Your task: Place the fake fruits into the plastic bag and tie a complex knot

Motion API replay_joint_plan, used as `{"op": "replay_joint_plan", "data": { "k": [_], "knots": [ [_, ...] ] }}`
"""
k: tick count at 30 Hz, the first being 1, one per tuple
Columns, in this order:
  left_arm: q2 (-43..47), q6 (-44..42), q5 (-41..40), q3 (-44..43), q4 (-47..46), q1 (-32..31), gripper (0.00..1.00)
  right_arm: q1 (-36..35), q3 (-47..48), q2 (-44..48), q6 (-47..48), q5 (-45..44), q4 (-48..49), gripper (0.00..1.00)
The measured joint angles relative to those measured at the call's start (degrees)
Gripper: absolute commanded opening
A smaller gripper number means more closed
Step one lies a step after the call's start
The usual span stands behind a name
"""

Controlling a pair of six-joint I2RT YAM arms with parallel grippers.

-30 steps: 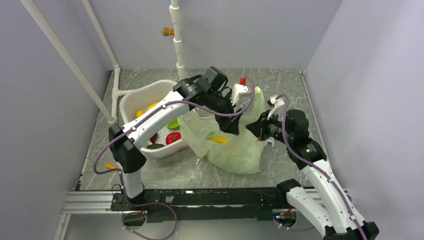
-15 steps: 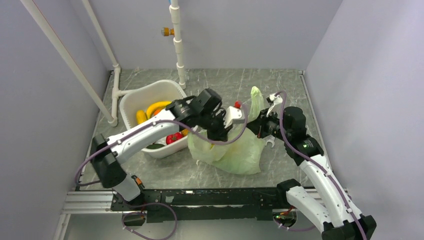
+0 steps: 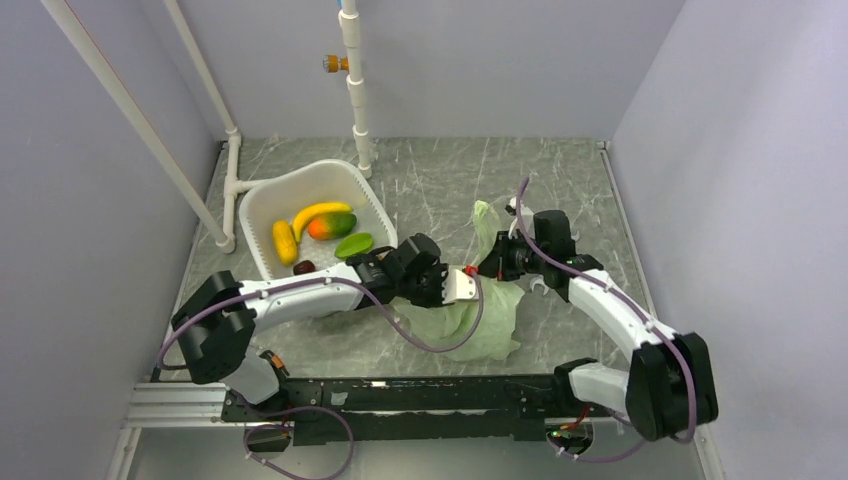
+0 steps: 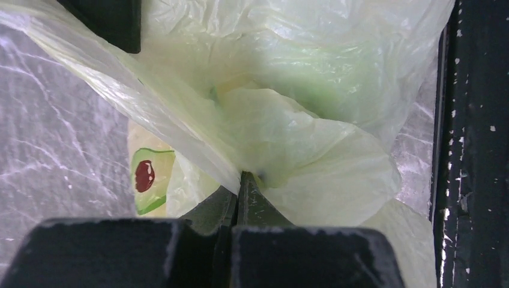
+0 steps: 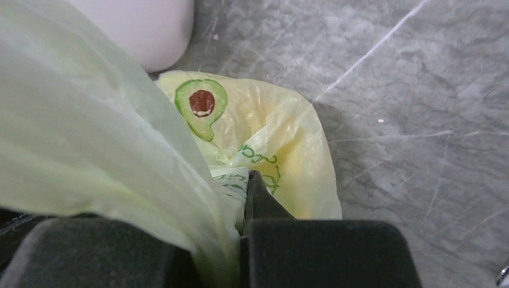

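Note:
The pale-green plastic bag lies crumpled on the marble table between both arms. My left gripper is low at its left side, shut on a fold of the film. My right gripper is shut on the bag's upper edge, and a handle loop stands up beside it. An avocado print marks the bag, and a yellow shape shows through the film. In the white basin lie fake fruits: a banana, a mango, a green one and a dark one. The knot is not in view.
White pipes run along the left of the table, and an upright pipe with an orange valve stands behind the basin. A black rail edges the front, also visible in the left wrist view. Grey walls close in three sides.
My left arm swung down from over the bag's opening to the bag's left side and shut on the film. The right gripper moved left, and the bag now lies lower and more bunched.

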State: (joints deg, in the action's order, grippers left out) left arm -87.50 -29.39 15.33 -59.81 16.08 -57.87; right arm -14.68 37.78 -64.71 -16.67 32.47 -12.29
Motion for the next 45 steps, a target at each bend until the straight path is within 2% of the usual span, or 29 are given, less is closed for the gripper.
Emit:
{"op": "replay_joint_plan", "data": {
  "k": [6, 9, 10, 12, 17, 21, 25, 30, 32, 34, 35, 36, 37, 38, 39, 40, 42, 45],
  "knots": [
    [-3.74, 0.07, 0.17, 0.81, -2.56, -0.74, 0.02, 0.33, -0.24, -6.93, -0.11, 1.79, 2.51, 0.0],
    [-4.07, 1.31, 2.27, 0.63, -2.43, -0.72, 0.52, 0.7, 0.11, -7.06, -0.09, 4.13, 2.4, 0.0],
    [-3.61, 2.82, 4.15, 0.28, -2.03, -0.13, 0.63, 0.79, 0.55, -6.6, 0.09, 4.72, 2.21, 0.0],
    [-2.01, 5.16, 7.89, -0.74, -1.07, 1.05, 0.74, 1.05, 1.7, -4.7, 0.7, 5.77, 2.08, 0.0],
    [2.93, 13.77, 16.44, -10.54, 1.84, 6.99, 0.78, 1.46, 4.17, 3.06, 3.76, 8.31, 2.08, 0.0],
    [3.74, 19.17, 18.47, -18.97, 1.38, 11.52, 0.81, 1.46, 4.61, 5.88, 6.56, 10.29, 1.84, 0.0],
    [1.29, 23.65, 20.35, -24.24, 1.09, 13.86, 0.79, 0.76, 4.61, 5.99, 8.31, 11.63, 1.64, 0.0],
    [-2.93, 29.46, 23.67, -24.81, -0.35, 13.88, 0.74, 0.02, 4.61, 5.99, 8.92, 12.15, 1.64, 0.04],
    [-4.46, 32.11, 24.59, -24.79, -1.03, 13.86, 0.67, -0.15, 4.61, 6.05, 9.01, 12.79, 1.64, 0.05],
    [-5.55, 34.01, 25.57, -24.79, -2.14, 13.86, 0.49, -0.2, 4.61, 6.43, 8.98, 13.09, 1.62, 0.08],
    [-5.99, 35.47, 26.27, -24.79, -2.84, 13.92, 0.36, -0.31, 4.61, 6.78, 8.98, 13.11, 1.62, 0.12],
    [-6.49, 36.81, 27.45, -24.81, -3.91, 14.01, 0.22, -0.44, 4.61, 7.37, 8.98, 13.14, 1.62, 0.22],
    [-6.75, 38.27, 28.35, -24.81, -4.72, 14.08, 0.07, -0.46, 4.61, 7.82, 8.96, 13.25, 1.62, 0.36],
    [-7.04, 39.39, 29.59, -24.85, -5.86, 14.21, 0.0, -0.48, 4.61, 8.28, 8.79, 13.35, 1.62, 0.5],
    [-7.17, 40.46, 30.77, -24.85, -6.91, 14.38, 0.0, -0.52, 4.61, 8.66, 8.46, 13.53, 1.64, 0.63],
    [-7.19, 41.55, 31.82, -24.83, -7.91, 14.67, 0.0, -0.52, 4.61, 9.01, 8.31, 13.66, 1.62, 0.72],
    [-7.19, 43.78, 33.88, -24.74, -10.19, 15.32, 0.0, -0.52, 4.59, 9.7, 7.85, 13.64, 1.62, 0.78],
    [-7.19, 45.79, 36.09, -24.33, -12.94, 16.81, 0.0, -0.52, 3.67, 11.3, 6.29, 13.44, 3.72, 0.8]
  ]
}}
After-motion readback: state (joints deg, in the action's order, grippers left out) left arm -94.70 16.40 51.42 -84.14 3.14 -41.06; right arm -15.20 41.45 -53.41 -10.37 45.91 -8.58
